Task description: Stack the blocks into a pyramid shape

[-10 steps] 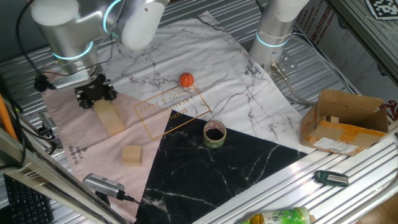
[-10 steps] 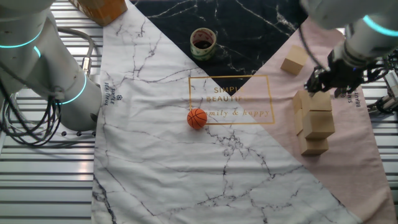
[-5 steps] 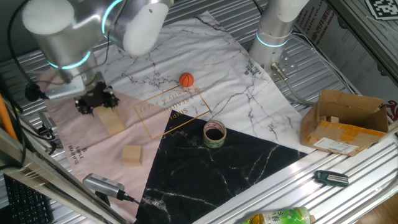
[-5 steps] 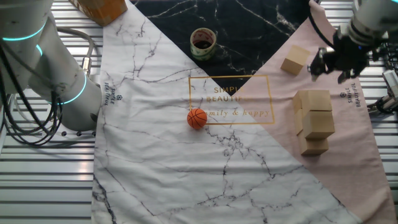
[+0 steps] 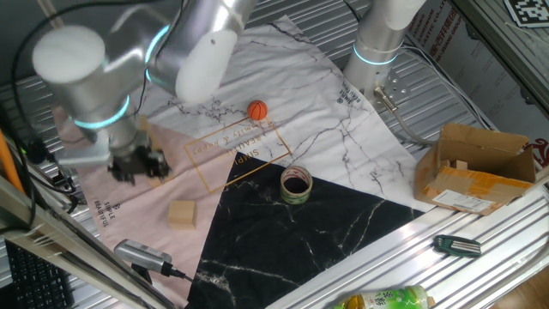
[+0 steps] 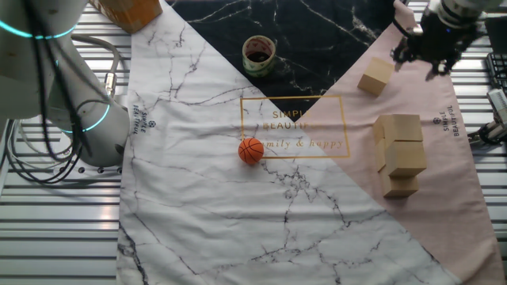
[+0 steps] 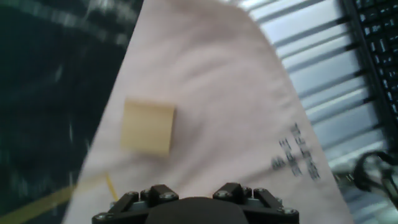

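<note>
Gripper [image 6: 432,49] empty, touching nothing; finger spread can't be told. One loose block [image 6: 375,77] on the pink cloth [image 6: 444,198] just beside it. Stacked blocks [image 6: 402,154] nearby, count unclear. One orange ball [image 6: 251,150], one tape roll [image 6: 258,53].

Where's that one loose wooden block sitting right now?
The loose block lies alone on the pink cloth, between the tape roll and the pincer, apart from the stacked blocks.
</note>
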`<state>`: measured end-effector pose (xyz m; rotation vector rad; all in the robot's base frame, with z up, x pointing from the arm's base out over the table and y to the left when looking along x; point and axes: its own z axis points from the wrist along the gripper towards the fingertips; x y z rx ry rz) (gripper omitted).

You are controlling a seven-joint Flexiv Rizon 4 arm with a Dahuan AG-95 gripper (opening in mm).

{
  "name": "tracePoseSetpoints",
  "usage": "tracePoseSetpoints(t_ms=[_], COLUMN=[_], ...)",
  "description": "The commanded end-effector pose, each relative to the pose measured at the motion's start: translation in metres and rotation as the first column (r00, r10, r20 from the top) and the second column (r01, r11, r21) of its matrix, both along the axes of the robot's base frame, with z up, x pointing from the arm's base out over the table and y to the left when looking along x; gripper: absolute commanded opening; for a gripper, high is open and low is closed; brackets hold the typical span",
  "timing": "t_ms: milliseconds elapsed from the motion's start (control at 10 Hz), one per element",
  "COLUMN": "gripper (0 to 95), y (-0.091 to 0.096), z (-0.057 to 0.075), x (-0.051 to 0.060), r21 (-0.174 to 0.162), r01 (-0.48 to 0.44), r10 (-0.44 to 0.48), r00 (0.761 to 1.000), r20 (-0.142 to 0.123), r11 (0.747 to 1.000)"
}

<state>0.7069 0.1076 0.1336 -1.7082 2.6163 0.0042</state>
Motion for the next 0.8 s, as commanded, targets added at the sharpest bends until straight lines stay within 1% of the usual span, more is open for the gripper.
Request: tracePoseSetpoints(t_ms=[100, 200, 300, 500, 600, 700, 800], gripper=[76.0, 95.0, 95.0, 95.0, 95.0, 95.0, 95.0], y=[0.0376, 0.0394, 0.0378, 0.0357, 0.0354, 0.0354, 0.0353], z=[-0.0291, -0.0320, -0.0338, -0.0366, -0.0368, -0.0368, -0.0368], x=[0.0083, 0.0091, 0.0080, 0.0065, 0.0063, 0.0063, 0.0063], r21=[0.045, 0.057, 0.063, 0.071, 0.065, 0.046, 0.032], r01=[0.039, 0.040, 0.038, 0.027, 0.025, 0.026, 0.027], r10=[-0.040, -0.040, -0.037, -0.026, -0.025, -0.025, -0.027], r00=[0.999, 0.999, 0.999, 1.000, 1.000, 0.999, 0.999], r20=[0.009, 0.004, -0.007, -0.006, -0.013, -0.027, -0.030], r11=[0.998, 0.998, 0.997, 0.997, 0.998, 0.999, 0.999])
